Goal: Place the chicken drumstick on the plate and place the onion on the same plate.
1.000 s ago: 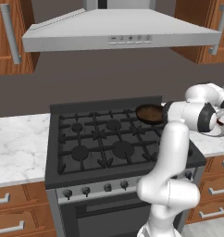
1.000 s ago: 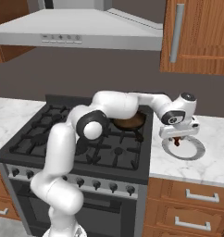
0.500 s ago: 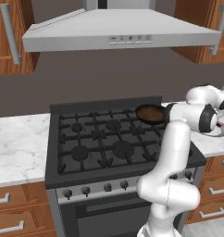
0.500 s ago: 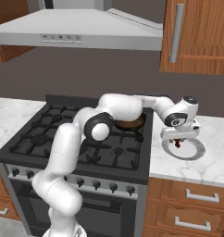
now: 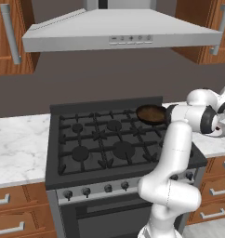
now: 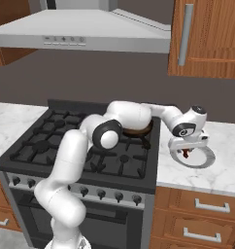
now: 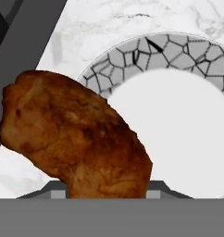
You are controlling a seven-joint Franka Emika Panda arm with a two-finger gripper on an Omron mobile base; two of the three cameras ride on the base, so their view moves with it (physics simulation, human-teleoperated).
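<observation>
Above plate [image 7: 178,106]: claw [image 6: 187,153] clamps chicken drumstick [image 7: 77,136], long axis diagonal in hand view.

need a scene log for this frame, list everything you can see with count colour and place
chicken drumstick: one, orange-brown, held in the gripper above the plate's edge
plate: one, grey-white with a crackled rim, on the marble counter right of the stove
skillet: one, dark with a brown bottom, on the stove's back right burner
stove: one, black, between the counters
range hood: one, grey, above the stove
marble counter: white, either side of the stove
cabinets: brown wood, above and below
gripper: one, shut on the drumstick over the plate's near edge
</observation>
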